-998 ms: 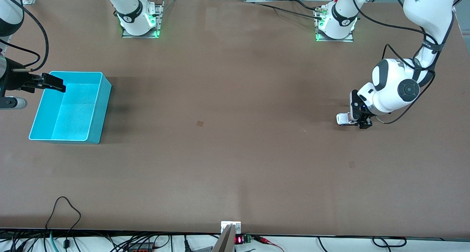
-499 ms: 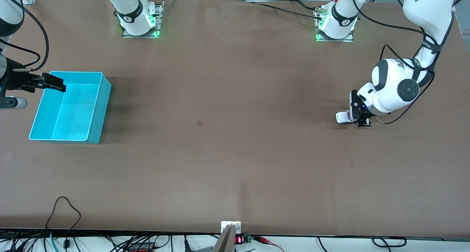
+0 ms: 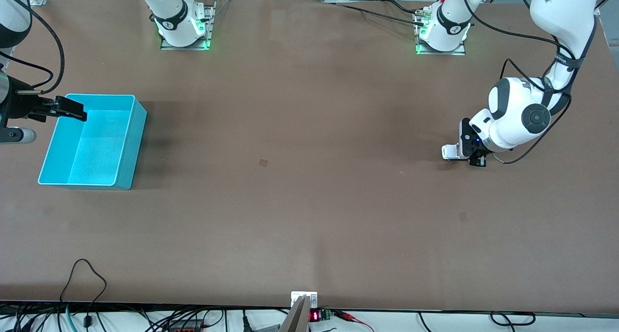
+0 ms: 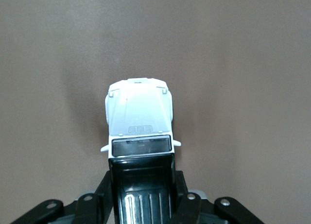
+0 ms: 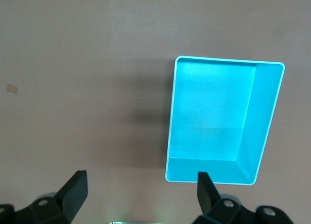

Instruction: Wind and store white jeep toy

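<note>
Change since earlier: left gripper (image 3: pixel 476 154) has drawn its fingers in from a wide spread until they press on the toy, and toy and gripper have shifted slightly toward the right arm's end of the table; the right arm has not moved.
Left gripper: down at the brown tabletop (image 3: pixel 300 187) near the left arm's end, jaws shut on the rear body of the small boxy white jeep toy with a black roof and dark windows (image 3: pixel 450 152).
Left fingers: in the left wrist view the black fingers (image 4: pixel 181 195) press against both sides of the black roof, one on each flank.
Jeep toy position: between the left jaws at its rear half; the white bonnet and windscreen (image 4: pixel 140 116) stick out past the fingertips, pointing toward the right arm's end of the table; whether the wheels touch the tabletop I cannot tell.
Right gripper: (image 3: pixel 62 108) hovers over the edge of the open rectangular cyan plastic bin (image 3: pixel 126 146), jaws spread wide and holding nothing; this arm waits.
Bin: in the right wrist view its hollow (image 5: pixel 214 122) lies just past the parted black fingertips (image 5: pixel 74 187), nearer one fingertip than the other.
</note>
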`<state>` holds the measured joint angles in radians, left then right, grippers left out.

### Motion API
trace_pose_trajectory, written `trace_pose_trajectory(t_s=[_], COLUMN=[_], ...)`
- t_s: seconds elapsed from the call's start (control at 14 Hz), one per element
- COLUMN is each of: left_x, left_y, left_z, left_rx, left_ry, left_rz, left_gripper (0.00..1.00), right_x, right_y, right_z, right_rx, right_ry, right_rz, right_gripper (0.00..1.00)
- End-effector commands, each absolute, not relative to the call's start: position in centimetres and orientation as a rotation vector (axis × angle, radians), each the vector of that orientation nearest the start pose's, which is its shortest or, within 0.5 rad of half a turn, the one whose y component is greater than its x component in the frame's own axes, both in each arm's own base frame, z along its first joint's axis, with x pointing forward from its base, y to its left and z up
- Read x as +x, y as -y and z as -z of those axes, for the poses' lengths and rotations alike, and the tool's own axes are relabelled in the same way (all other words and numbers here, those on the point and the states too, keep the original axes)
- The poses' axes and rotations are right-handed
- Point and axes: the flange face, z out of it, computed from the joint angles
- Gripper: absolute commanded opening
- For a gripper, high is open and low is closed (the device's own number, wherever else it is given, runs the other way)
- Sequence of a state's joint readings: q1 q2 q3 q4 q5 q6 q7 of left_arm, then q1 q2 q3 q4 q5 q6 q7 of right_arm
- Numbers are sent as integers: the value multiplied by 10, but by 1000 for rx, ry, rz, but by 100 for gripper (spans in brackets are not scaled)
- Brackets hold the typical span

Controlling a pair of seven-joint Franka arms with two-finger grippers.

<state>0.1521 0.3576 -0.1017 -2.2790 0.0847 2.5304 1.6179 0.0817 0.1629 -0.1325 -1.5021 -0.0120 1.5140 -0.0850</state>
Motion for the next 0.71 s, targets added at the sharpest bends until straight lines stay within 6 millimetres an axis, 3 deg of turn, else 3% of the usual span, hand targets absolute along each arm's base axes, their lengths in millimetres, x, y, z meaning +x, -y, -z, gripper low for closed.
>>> trace_pose_trajectory(t_s=[0.0, 0.64], left_x=[520, 506], left_y=[-23, -23], left_z=[-191, -175], left_rx=[-2112, -2116], left_ry=[-2377, -2344], left_rz=[-103, -44], left_gripper=[7, 0], right_x=[586, 586], right_y=[25, 25], right_z=[-563, -563], right_rx=[-3157, -3157], right_ry=[80, 80], right_rz=[-242, -242], right_gripper=[100, 100])
